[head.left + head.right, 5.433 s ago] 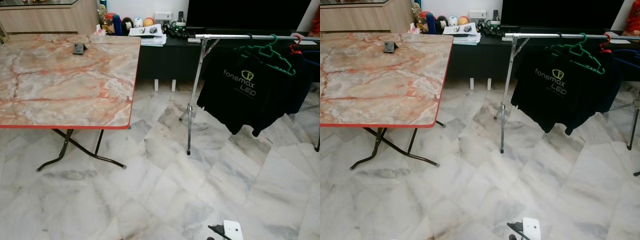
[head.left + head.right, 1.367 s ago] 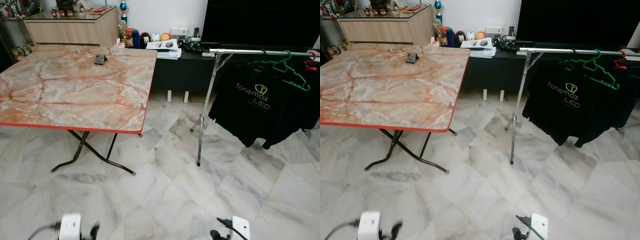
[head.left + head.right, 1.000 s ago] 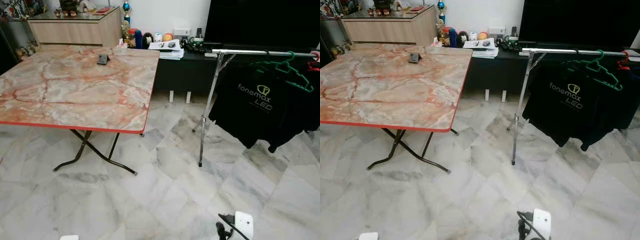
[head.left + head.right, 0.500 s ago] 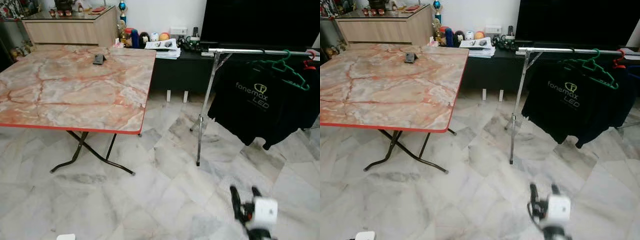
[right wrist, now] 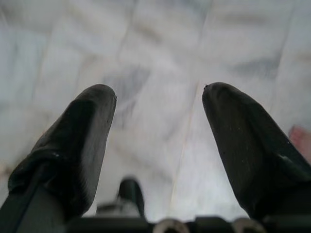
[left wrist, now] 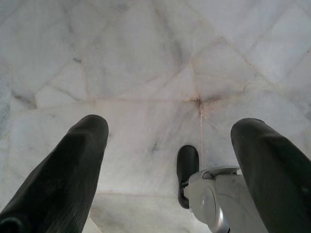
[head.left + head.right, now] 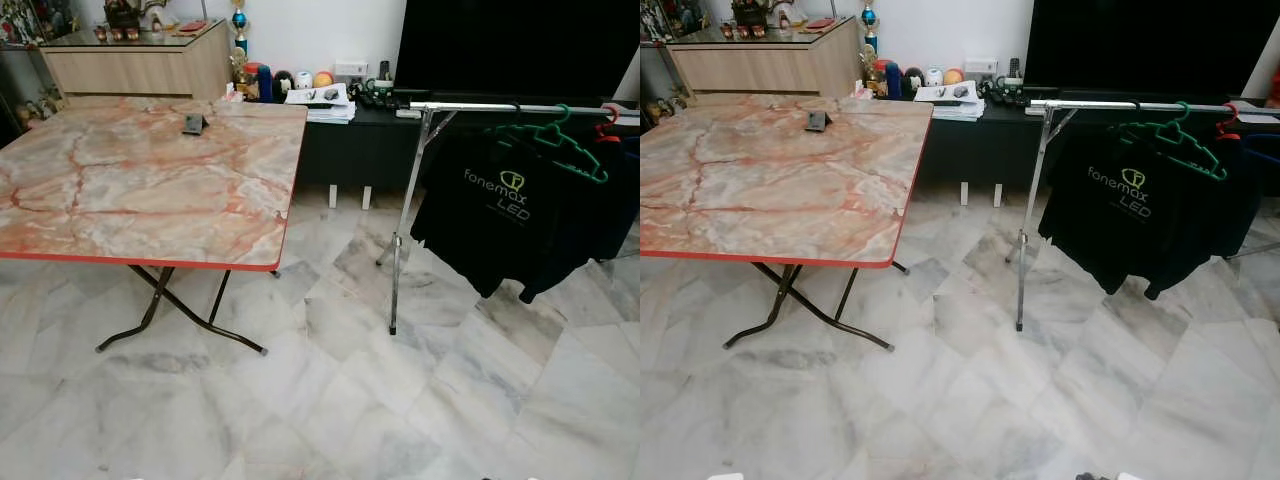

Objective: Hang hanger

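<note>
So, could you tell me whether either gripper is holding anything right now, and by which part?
Nothing is held. The left gripper and the right gripper are both open, with just the marble floor between their fingers.

A marble-patterned folding table [image 7: 150, 190] with a red edge stands at left on the white marble floor [image 7: 330, 400]. 1 small dark object [image 7: 193, 124] lies near its far edge. At right, a chrome clothes rail [image 7: 500, 107] stands on the floor.

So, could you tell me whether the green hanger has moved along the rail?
No. The green hanger hangs near the red hanger on the rail, as before.
</note>
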### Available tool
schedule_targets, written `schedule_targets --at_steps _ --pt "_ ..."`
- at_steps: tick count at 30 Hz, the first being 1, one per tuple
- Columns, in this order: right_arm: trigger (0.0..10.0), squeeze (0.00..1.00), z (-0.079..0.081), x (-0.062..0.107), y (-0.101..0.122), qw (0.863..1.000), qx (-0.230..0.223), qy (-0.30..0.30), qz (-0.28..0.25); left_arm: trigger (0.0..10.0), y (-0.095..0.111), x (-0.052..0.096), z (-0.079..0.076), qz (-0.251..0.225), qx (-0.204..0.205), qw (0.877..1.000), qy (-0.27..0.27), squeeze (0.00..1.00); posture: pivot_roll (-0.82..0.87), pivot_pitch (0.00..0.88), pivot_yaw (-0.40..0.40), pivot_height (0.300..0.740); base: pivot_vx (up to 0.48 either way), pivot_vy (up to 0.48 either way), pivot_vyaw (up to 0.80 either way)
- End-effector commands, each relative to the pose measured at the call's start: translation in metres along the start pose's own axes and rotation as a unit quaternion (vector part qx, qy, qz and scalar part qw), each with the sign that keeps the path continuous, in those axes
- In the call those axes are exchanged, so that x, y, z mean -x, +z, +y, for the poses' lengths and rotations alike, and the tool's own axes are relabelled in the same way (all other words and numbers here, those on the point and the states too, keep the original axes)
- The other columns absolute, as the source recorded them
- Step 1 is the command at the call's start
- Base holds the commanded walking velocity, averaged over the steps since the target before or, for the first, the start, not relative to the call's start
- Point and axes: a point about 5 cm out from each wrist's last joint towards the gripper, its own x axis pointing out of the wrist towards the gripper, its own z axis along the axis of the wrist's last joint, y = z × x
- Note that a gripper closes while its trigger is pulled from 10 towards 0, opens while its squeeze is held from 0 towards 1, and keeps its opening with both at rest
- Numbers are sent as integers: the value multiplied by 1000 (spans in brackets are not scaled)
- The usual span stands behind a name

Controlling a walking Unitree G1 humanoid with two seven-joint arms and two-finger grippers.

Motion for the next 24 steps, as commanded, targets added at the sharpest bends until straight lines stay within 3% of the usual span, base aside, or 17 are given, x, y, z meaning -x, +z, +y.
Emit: schedule_targets --at_steps 1,12,24 --pt "10000 0 -1 3 -15 999 -12 -4 45 10000 -6 1 -1 17 8 1000 -2 0 83 0 -12 740 0 0 0" --pt "10000 0 16 4 -26 994 23 53 96 10000 -9 0 -2 39 5 999 1 0 73 0 -14 740 0 0 0" --pt "10000 0 22 1 -24 993 -2 54 109 10000 -18 4 3 61 14 998 10 0 67 12 -3 740 205 0 0"
